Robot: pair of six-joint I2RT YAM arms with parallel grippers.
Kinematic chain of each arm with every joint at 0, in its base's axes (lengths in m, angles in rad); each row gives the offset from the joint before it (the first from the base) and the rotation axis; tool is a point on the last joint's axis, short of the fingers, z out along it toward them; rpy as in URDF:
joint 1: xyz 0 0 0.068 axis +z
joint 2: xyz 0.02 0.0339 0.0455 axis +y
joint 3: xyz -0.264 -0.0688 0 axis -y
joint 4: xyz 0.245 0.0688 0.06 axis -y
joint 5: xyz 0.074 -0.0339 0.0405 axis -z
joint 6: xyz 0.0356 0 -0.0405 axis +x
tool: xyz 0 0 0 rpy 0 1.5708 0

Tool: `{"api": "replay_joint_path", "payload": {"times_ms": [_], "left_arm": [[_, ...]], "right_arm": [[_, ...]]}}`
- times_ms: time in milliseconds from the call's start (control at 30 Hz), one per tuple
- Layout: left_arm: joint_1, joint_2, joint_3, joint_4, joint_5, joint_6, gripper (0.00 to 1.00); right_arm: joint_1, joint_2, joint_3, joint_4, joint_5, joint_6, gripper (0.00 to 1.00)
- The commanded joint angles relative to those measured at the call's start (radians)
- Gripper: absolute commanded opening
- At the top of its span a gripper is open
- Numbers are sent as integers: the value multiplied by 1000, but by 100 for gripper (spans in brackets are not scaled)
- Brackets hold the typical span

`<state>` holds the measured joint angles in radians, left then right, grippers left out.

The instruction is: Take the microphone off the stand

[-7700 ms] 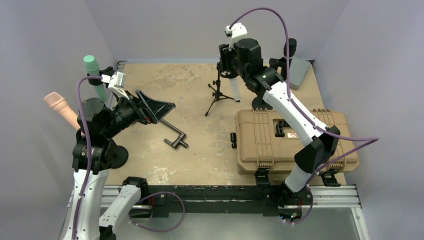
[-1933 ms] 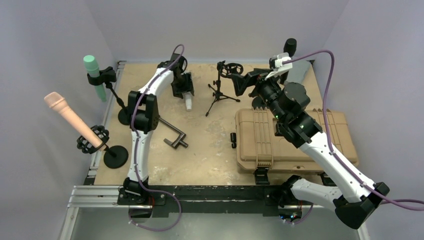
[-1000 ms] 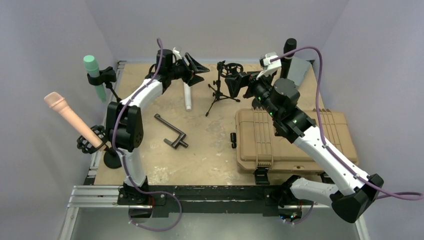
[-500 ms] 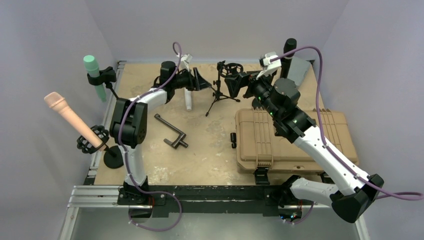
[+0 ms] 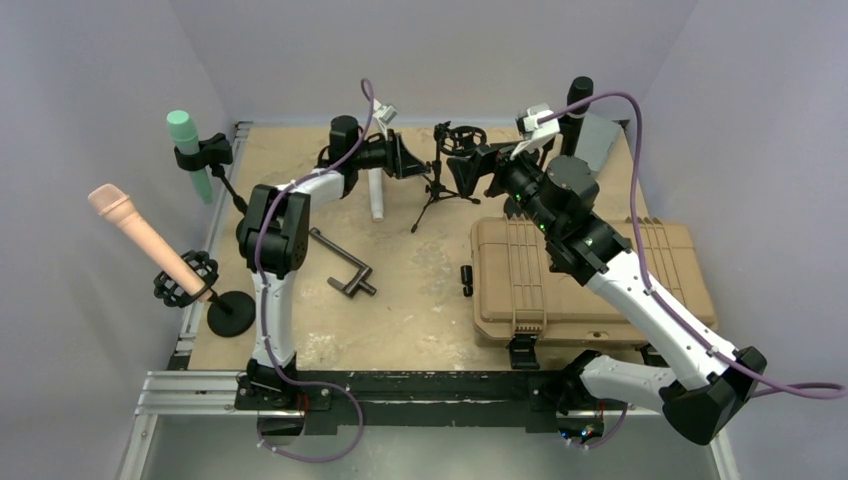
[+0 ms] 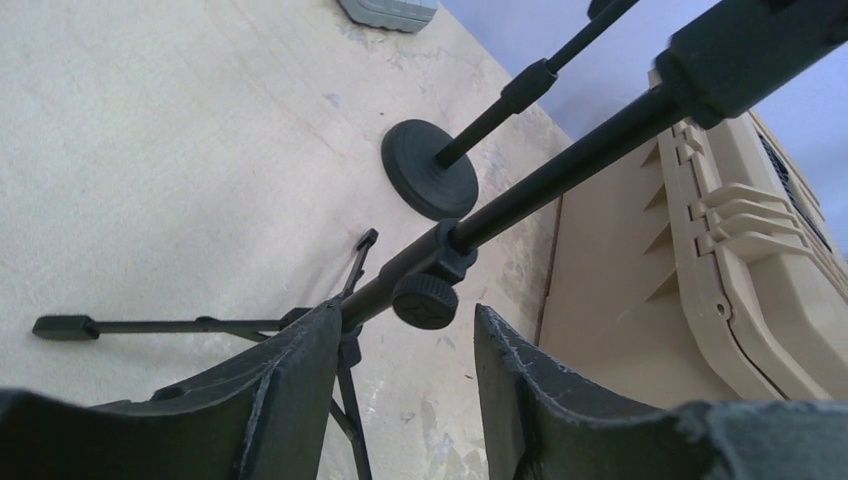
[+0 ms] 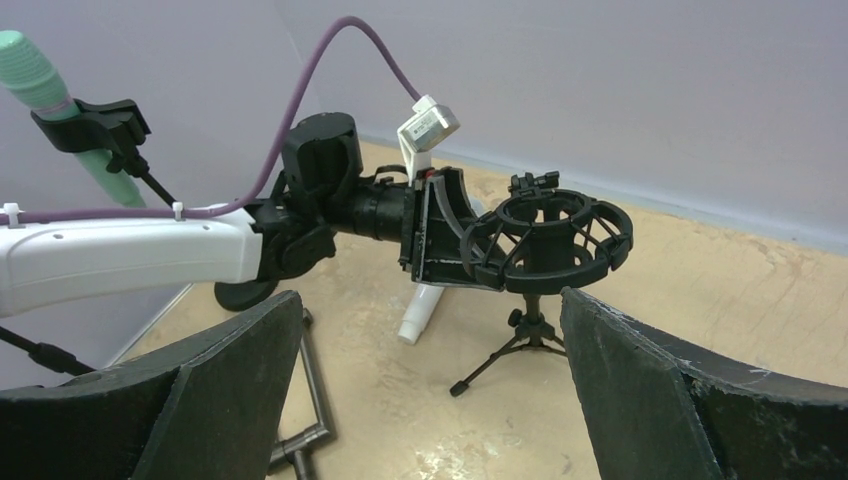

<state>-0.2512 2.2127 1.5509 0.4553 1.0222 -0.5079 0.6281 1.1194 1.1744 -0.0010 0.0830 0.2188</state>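
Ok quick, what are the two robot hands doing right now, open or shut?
Left gripper: open, holding nothing.
Right gripper: open, holding nothing.

The left arm (image 5: 312,184) and right arm (image 5: 645,305) have smooth white shells joined by black cylindrical joints. A purple cable (image 7: 350,19) loops along each, with a small white camera box (image 7: 428,122) at the wrist. The end effector fingers (image 6: 290,400) are broad, rough-edged black wedges.
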Motion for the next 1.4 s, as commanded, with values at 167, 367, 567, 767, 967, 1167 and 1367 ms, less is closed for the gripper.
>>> {"api": "replay_joint_path", "payload": {"times_ms": [167, 367, 567, 767, 967, 1167, 1367], "left_arm": [[-10, 25, 97, 75, 92, 25, 46], [-10, 47, 119, 78, 102, 8, 44], [-11, 58, 129, 94, 101, -17, 39], [-13, 64, 136, 82, 90, -25, 24], [-7, 47, 140, 7, 75, -40, 5], [-4, 42, 190, -156, 23, -156, 0], [15, 4, 211, -395, -116, -331, 0]], "right_arm": [[2, 46, 44, 28, -27, -1, 99], [1, 59, 50, 31, -32, 2, 99], [2, 68, 53, 31, -36, 3, 99], [1, 72, 52, 36, -39, 4, 99], [2, 73, 51, 33, -34, 1, 99], [1, 65, 42, 39, -29, -2, 99], [2, 49, 35, 36, -31, -2, 99]]}}
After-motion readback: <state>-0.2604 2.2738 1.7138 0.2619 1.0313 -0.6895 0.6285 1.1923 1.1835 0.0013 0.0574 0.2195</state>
